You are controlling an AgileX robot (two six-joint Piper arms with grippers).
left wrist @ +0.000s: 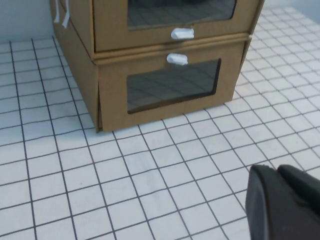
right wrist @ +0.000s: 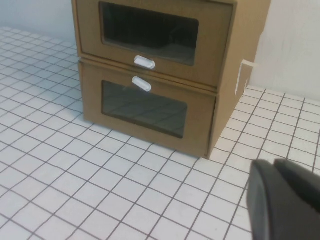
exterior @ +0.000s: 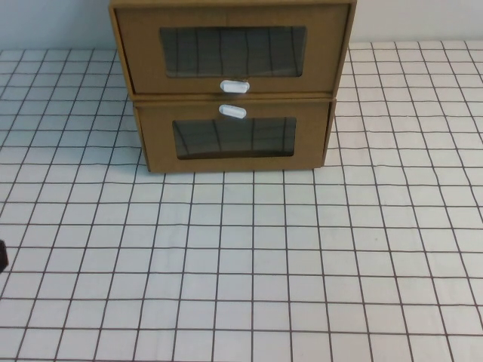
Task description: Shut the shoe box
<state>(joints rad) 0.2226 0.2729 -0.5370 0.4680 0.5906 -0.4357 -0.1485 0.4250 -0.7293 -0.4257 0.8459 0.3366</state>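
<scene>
The shoe box is the upper of two stacked brown cardboard drawers at the back of the table, with a clear window and a white tab handle below it. It also shows in the left wrist view and the right wrist view. Its front stands about level with the drawer beneath. My left gripper hangs shut and empty over the tiles, well short of the boxes. My right gripper is likewise shut and empty, off the stack's right front corner. Neither gripper touches the cardboard.
The lower cardboard drawer has its white handle above its window. The table top is white with a dark grid. A small dark part shows at the left edge. A pale wall stands behind the stack.
</scene>
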